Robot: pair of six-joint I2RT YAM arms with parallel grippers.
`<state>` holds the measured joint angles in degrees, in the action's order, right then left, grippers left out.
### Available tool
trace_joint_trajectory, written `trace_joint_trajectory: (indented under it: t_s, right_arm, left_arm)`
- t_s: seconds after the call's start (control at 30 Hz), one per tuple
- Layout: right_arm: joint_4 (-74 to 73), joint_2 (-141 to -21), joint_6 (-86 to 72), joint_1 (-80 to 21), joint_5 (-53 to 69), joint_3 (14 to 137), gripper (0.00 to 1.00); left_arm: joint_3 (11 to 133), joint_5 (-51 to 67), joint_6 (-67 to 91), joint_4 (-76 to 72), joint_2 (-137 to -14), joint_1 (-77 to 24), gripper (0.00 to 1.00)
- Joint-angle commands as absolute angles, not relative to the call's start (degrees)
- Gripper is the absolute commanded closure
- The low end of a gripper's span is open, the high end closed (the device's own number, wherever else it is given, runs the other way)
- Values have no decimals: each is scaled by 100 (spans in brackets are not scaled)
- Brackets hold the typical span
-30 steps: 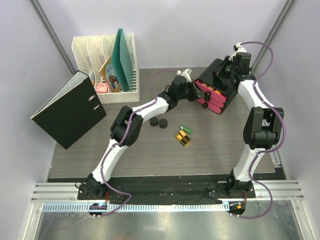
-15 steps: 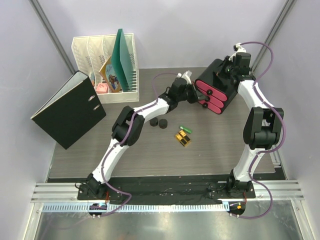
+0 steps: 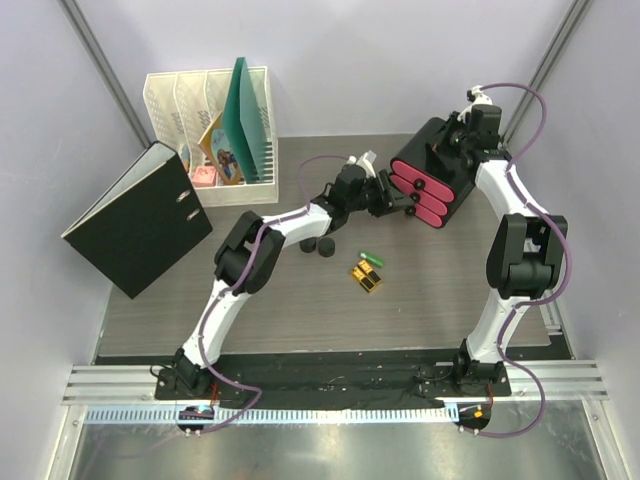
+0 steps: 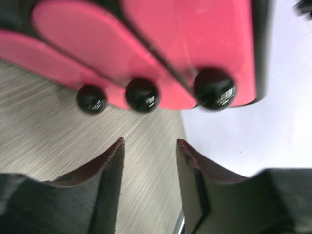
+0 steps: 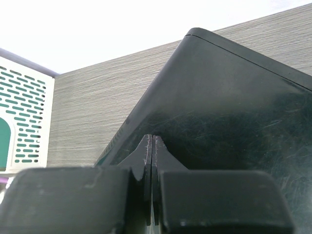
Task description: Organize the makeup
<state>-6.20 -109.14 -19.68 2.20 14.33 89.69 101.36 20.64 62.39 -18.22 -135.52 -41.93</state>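
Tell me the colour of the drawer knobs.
The knobs are glossy black; clearest in the left wrist view.

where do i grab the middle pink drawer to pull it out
By its round black knob, coming straight at the front. The pink fronts sit flat and close together, so the knob is the only part that sticks out; the open left gripper faces it.

The drawers (image 4: 195,44) are pink, knobs (image 4: 142,95) black, table (image 4: 48,146) grey-grained, tube (image 3: 371,257) green.
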Motion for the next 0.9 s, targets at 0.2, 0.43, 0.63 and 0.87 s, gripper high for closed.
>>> trace_joint_trajectory:
  t_s: [0.2,0.43,0.63,0.87]
  right_arm:
    - [-3006,-11681,-1714,132,1204,8350,99]
    - [-3015,-11689,-1705,132,1204,8358,99]
    - [-3015,-11689,-1714,132,1187,8350,99]
    - [-3015,-11689,-1696,132,1169,8341,99]
  left_arm:
    - [11065,2021,6741,-2391,-14089,-4166,49]
    - [11276,1863,6601,-2162,-14203,-4166,49]
    - [11584,1775,6530,-1996,-14431,-4184,48]
    - [12076,1854,6513,-1828,-14730,-4263,65]
